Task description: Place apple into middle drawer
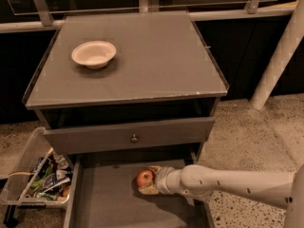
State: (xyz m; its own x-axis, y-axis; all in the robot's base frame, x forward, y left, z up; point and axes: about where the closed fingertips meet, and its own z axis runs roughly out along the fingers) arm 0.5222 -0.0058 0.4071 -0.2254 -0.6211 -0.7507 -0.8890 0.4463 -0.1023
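Observation:
The red-orange apple (145, 176) is held between the fingers of my gripper (149, 180), which reaches in from the right on a white arm (223, 183). The gripper is shut on the apple, low over the floor of the pulled-out grey middle drawer (107, 201), near its back right part. I cannot tell whether the apple touches the floor. Above it is a grey drawer front with a small round knob (134, 138).
A white bowl (93, 54) stands on the grey cabinet top (152, 65). A clear bin of snack packets (42, 178) sits on the floor to the left of the drawer. A white post (280, 56) leans at the right. A railing runs behind the cabinet.

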